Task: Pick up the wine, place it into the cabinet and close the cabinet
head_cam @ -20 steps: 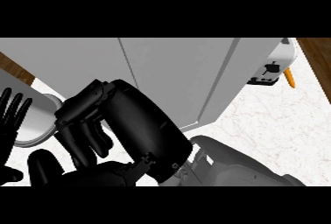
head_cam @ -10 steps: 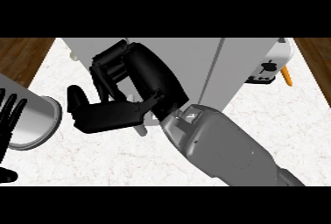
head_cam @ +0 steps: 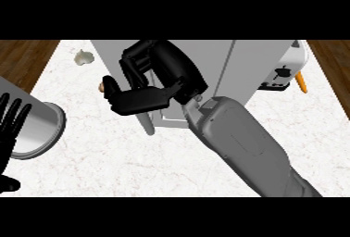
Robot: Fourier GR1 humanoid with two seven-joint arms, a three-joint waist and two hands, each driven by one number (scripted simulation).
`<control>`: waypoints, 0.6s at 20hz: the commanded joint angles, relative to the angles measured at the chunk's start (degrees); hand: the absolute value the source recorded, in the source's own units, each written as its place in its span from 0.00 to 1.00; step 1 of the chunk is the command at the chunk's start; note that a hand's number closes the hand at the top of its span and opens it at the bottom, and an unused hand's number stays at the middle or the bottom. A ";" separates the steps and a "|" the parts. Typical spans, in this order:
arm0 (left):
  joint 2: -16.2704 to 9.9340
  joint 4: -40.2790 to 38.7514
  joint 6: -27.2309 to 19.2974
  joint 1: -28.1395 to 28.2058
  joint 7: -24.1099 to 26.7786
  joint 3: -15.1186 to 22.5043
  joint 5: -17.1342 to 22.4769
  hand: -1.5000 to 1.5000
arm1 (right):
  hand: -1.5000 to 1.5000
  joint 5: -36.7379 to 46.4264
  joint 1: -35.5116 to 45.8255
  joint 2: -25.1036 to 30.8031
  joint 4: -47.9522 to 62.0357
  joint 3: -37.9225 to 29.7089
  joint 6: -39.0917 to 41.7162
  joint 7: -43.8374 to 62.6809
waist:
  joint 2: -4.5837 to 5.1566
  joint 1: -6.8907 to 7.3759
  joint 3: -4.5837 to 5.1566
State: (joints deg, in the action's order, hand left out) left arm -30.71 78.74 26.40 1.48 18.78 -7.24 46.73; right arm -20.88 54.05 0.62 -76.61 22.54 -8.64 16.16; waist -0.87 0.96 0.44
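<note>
The right hand (head_cam: 160, 76) sits over the grey cabinet (head_cam: 226, 65) at the back of the white marbled bench (head_cam: 123, 162), its grey forearm running up from the lower right of the view. Its fingers (head_cam: 140, 55) are curled downward and its thumb (head_cam: 133, 99) juts toward the left, but the hand holds nothing. At the thumb's left end, just against the black of the hand, a small tan rounded tip (head_cam: 101, 86) peeks out; it is part of a small object lying on the bench behind the thumb. That tip lies at the left edge of the cabinet, beside a pale upright panel (head_cam: 145, 121) that could be the cabinet's door seen edge-on.

The left hand (head_cam: 12, 125) rests at the view's left edge, fingers straight and spread, pointing up. Just beside it stands a grey cylindrical pot (head_cam: 37, 127). A pale garlic bulb (head_cam: 83, 56) lies on the bench left of the cabinet. To the cabinet's right stands a white toaster (head_cam: 284, 69) with an orange object (head_cam: 303, 82) next to it.
</note>
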 commanded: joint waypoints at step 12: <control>-0.26 0.93 -1.13 -3.04 -3.17 -0.69 0.73 0.00 | 1.00 1.92 3.05 4.91 14.40 -7.77 5.50 -7.74 | 1.38 0.24 -0.44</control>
State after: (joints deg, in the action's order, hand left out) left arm -30.32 79.06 26.44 0.11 17.34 -7.51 46.68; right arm -19.86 54.83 1.52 -70.55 21.17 -0.75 8.08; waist -2.04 1.81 0.84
